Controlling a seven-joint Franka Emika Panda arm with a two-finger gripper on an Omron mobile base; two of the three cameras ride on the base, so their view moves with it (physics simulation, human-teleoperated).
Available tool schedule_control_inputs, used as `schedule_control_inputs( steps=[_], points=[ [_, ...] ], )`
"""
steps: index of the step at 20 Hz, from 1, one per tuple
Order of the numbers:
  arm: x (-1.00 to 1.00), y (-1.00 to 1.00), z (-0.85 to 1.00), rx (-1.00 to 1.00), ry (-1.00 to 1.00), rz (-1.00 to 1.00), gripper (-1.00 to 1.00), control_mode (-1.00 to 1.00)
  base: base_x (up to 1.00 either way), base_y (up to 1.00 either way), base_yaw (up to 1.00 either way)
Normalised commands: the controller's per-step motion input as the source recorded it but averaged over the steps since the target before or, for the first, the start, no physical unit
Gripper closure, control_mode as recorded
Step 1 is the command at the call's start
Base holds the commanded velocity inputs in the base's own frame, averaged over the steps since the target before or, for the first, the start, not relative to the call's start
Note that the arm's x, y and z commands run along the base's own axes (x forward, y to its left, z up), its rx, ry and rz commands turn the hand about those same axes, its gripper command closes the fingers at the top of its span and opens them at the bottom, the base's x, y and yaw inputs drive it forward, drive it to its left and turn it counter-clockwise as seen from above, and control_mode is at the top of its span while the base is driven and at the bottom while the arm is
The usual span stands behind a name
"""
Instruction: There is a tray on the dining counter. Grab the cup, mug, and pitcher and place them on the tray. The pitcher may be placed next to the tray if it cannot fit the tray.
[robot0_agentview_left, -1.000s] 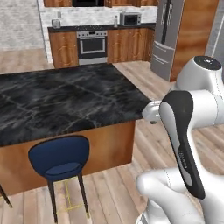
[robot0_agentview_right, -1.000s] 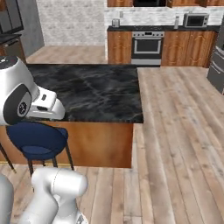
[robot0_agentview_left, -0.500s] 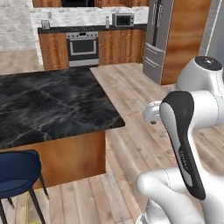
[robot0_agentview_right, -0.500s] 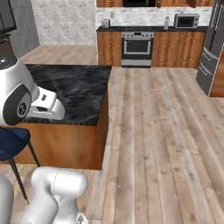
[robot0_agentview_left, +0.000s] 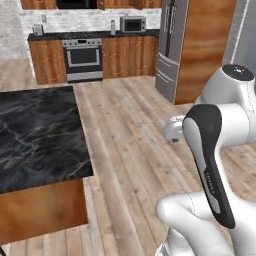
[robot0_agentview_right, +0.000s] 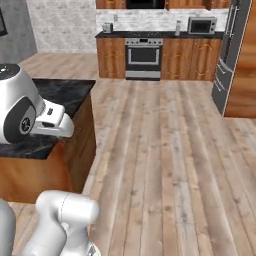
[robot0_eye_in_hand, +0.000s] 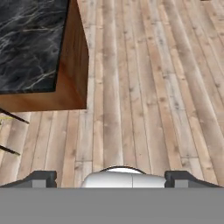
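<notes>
Black veined marble of the dining counter (robot0_agentview_left: 35, 135) off to the left, wood-fronted, above plank floor (robot0_agentview_right: 165, 165). Gripper (robot0_eye_in_hand: 110, 177) spread wide, holding nothing, aimed down at bare boards. Tray, cup, mug and pitcher nowhere on the visible slab (whereabouts unknown). Probably light and rigid, the pitcher slippery and fragile; best taken around the body, squarely.

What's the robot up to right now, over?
Gripper open, holding nothing. Dining counter off to the left, its visible part bare. Wood floor ahead, nothing in the way.
</notes>
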Motion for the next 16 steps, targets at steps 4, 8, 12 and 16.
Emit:
schedule_control_inputs(
  steps=[4,8,12,16],
  points=[
    [0.0,0.0,0.0,0.0,0.0,0.0,-1.0,1.0,0.97,-1.0,0.04],
    [0.0,0.0,0.0,0.0,0.0,0.0,-1.0,1.0,1.0,-1.0,0.09],
    [0.0,0.0,0.0,0.0,0.0,0.0,-1.0,1.0,1.0,-0.85,0.08],
    [0.0,0.0,0.0,0.0,0.0,0.0,-1.0,1.0,1.0,-0.4,0.07]
  ],
)
